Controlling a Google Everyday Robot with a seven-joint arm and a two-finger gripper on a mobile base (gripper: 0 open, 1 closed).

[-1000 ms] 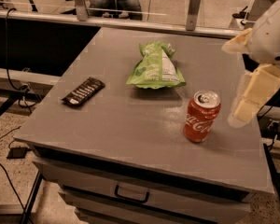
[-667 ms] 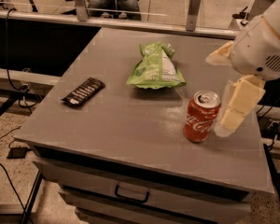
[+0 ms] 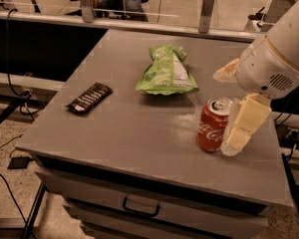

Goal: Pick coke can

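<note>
The coke can [image 3: 213, 125], red with white script and a silver top, stands upright on the grey table [image 3: 139, 128], near its front right. My gripper [image 3: 233, 101] comes in from the right on a white arm and is open. Its near cream finger [image 3: 243, 126] hangs right beside the can's right side, close to touching it. Its far finger [image 3: 226, 72] sticks out above and behind the can. The can is not held.
A green crinkled snack bag [image 3: 166, 72] lies behind the can, mid-table. A dark flat bar [image 3: 89, 97] lies at the left. The table has a drawer with a handle [image 3: 138, 207] below its front edge. Rails and cables run behind and to the left.
My gripper has moved left and a little down toward the can. Its near finger now sits right against the can's right side. The can has not moved.
</note>
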